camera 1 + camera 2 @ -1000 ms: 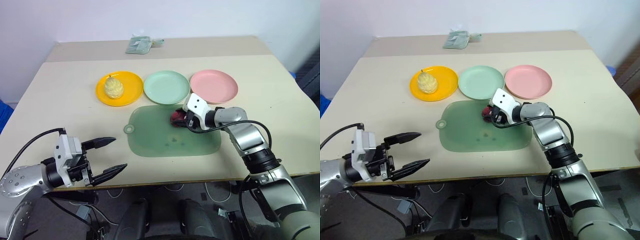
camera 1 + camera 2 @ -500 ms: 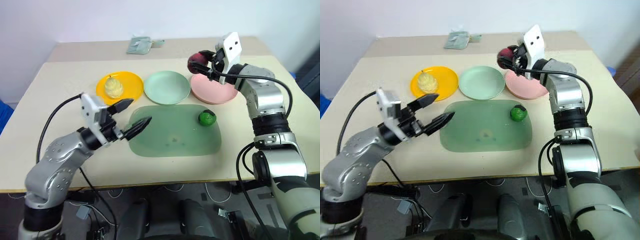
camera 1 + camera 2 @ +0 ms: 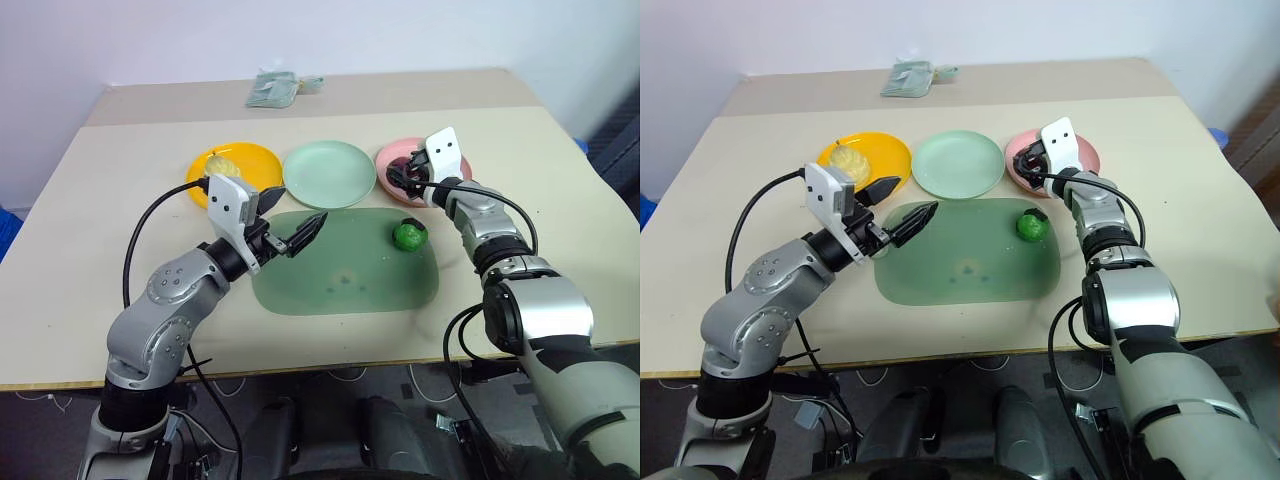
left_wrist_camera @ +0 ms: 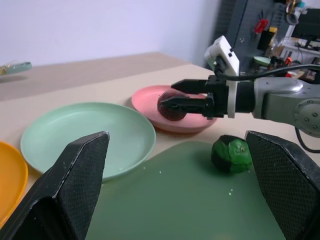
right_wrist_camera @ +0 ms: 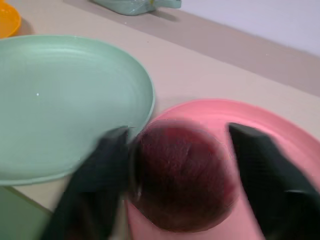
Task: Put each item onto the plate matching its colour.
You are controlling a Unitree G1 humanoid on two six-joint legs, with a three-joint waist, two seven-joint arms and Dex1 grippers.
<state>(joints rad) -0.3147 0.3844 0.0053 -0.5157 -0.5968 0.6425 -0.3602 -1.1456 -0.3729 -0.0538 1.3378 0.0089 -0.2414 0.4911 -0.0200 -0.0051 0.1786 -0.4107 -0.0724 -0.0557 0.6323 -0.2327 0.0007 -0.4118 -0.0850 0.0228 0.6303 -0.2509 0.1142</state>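
While the dark red ball (image 4: 173, 104) sits on the pink plate (image 4: 150, 100), the right gripper (image 4: 169, 95) is level with it, its black fingers (image 5: 102, 165) spread on either side of the ball; one finger seems to touch its side, the other stands clear of it. Beside the pink plate lies the mint green plate (image 3: 331, 173), with nothing on it. Next along the row, the orange-yellow plate (image 3: 252, 156) carries the pale yellow pear (image 3: 222, 165). Nearer the robot, the large green mat (image 3: 345, 265) lies just in front of the three plates, and the dark green ball (image 3: 410, 235) rests on it near the corner closest to the pink plate. Over the opposite end of the mat hangs the left gripper (image 3: 289, 218), its two fingers wide apart and holding nothing. Far back on the table (image 3: 120, 180) lies a small pale green bundle (image 3: 274, 88)
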